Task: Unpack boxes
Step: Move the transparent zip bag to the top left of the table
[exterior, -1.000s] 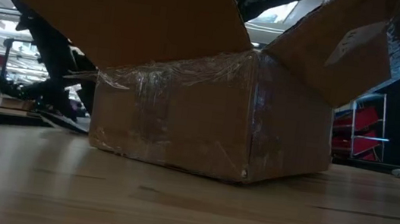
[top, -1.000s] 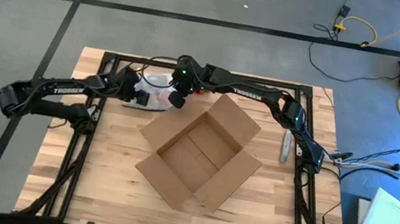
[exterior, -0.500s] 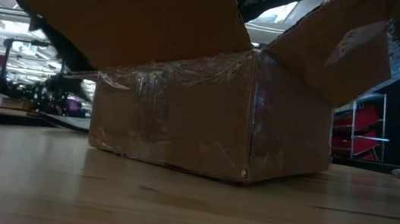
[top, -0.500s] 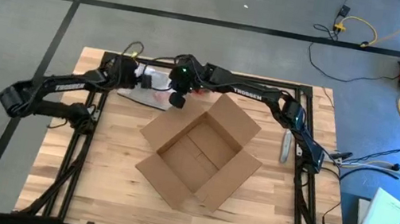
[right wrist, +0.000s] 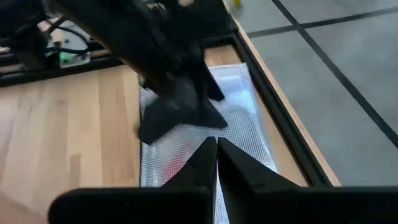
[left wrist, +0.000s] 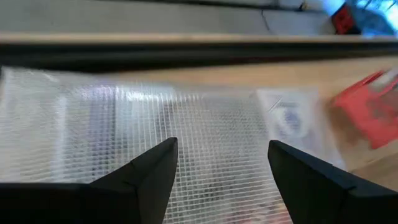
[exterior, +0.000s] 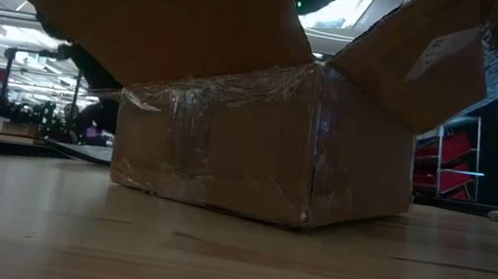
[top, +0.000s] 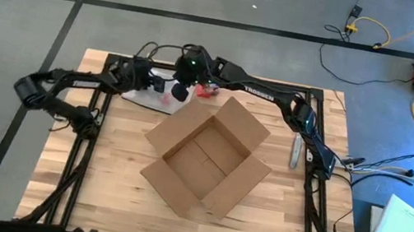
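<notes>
My left gripper [top: 163, 87], open and empty over the plastic bag [top: 147, 97] at upper left, risks bumping my shut right gripper [top: 181, 93] close beside it.

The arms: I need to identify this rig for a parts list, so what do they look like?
Both arms are dark, slim and jointed, with white TROSSEN lettering along the links. The right arm shows a green light near its wrist. The left hand and right hand each end in two black, tapering fingers.
</notes>
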Available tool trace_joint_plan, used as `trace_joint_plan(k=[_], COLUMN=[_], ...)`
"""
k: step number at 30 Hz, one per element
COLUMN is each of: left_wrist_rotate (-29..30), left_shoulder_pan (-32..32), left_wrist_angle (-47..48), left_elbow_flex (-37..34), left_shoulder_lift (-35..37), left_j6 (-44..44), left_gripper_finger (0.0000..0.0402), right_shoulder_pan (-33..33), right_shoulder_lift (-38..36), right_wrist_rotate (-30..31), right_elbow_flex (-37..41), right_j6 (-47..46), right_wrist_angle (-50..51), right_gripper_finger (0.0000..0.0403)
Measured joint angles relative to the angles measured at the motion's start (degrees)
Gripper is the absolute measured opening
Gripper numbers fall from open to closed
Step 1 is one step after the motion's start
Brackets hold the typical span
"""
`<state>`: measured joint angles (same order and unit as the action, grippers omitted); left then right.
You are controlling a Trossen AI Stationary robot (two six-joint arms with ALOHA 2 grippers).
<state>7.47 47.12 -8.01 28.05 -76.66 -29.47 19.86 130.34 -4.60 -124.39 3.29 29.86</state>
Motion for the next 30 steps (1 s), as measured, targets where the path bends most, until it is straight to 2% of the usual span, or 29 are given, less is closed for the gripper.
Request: trace_joint_plan(k=[5, 11, 14, 17, 20, 23, 27, 30], left_wrist_rotate=[0.0, 0.1, 2.4, 3.8, 3.2, 1.2, -5.6, -7.2], left_shoulder_pan=[0.1, -0.1, -0.4, 0.0, 0.8, 0.8, 1.1, 0.3], left_wrist_angle=[-3.6, -1.9, -2.6, -0.3, 4.9, 8.0, 7.5, 7.3], left_elbow_flex=[0.0, 0.3, 1.7, 1.8, 1.8, 1.8, 2.3, 3.5], left_shoulder_lift=[-5.4, -0.8, 2.1, 1.7, 0.4, -1.7, -3.4, -3.4], left_j6=[0.3, 0.1, 4.2, 6.8, 5.6, 3.7, -1.2, -3.1], left_gripper_finger=[0.0239, 0.0239, 0.0239, 0.0239, 0.0239, 0.0239, 0.0239, 0.0239], right_shoulder_pan=[0.1, 0.1, 0.0, 0.0, 0.0, 0.0, 0.0, 0.0], right_shoulder_lift=[0.0, 0.0, 0.0, 0.0, 0.0, 0.0, 0.0, -0.4], right_wrist_rotate=[0.0, 0.1, 0.1, 0.2, 0.4, 0.4, 0.4, 1.0], right_elbow_flex=[-3.2, -5.8, -7.1, -7.9, -8.0, -8.0, -8.0, -8.0], right_j6=[1.0, 1.6, 1.6, 1.7, 1.7, 1.6, 1.6, 1.2], right_wrist_angle=[6.1, 11.1, 12.4, 12.6, 12.7, 13.1, 13.7, 13.7], right_gripper_finger=[0.0000, 0.0000, 0.0000, 0.0000, 0.0000, 0.0000, 0.0000, 0.0000])
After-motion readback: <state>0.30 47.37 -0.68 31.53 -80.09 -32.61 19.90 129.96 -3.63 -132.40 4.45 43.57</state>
